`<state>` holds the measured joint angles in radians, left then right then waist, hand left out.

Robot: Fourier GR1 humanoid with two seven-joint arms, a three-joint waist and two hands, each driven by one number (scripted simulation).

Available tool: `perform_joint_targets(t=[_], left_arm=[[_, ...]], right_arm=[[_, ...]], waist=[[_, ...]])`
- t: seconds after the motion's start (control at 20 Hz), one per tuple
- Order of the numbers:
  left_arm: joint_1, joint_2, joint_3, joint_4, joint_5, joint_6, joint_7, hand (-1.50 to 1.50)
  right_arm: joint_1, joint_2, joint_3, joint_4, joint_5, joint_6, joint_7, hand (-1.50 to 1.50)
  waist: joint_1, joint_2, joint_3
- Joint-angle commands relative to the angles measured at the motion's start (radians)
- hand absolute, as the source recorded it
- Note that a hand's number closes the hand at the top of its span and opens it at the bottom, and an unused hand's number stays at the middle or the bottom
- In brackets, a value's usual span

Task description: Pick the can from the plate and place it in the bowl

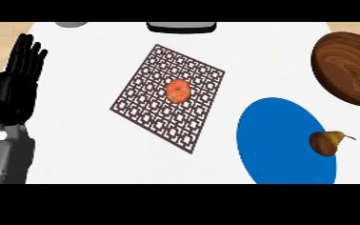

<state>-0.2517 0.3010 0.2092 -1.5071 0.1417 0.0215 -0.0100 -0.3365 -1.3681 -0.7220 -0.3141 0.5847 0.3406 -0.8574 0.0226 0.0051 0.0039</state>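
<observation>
A blue plate (277,143) lies at the lower right, and a brown pear (326,143) rests on its right side. No can shows on the plate. The brown wooden bowl (341,69) sits at the right edge, above the plate, partly cut off. An orange-red round object (178,91) sits in the middle of a brown patterned mat (155,107); I cannot tell what it is. My left hand (17,88) rests open at the far left, fingers up, away from all of these. My right hand does not show.
A dark, flat object (181,27) and a grey round one (72,24) sit at the counter's far edge, both partly cut off. White counter top lies between the mat and the plate.
</observation>
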Motion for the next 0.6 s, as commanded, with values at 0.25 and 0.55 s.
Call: perform_joint_targets(t=[0.25, 0.55], left_arm=[[-0.013, -0.035, -0.036, 0.011, -0.038, 0.025, -0.013, 0.0], [-0.078, -0.003, -0.011, 0.052, -0.03, 0.017, 0.004, 0.0]], right_arm=[[-0.238, 0.04, 0.113, -0.081, -0.014, 0.217, 0.128, 1.5], [-0.349, 0.144, 0.237, -0.151, 0.022, 0.232, 0.234, 1.5]], waist=[[0.02, 0.004, -0.003], [0.008, 0.004, -0.004]])
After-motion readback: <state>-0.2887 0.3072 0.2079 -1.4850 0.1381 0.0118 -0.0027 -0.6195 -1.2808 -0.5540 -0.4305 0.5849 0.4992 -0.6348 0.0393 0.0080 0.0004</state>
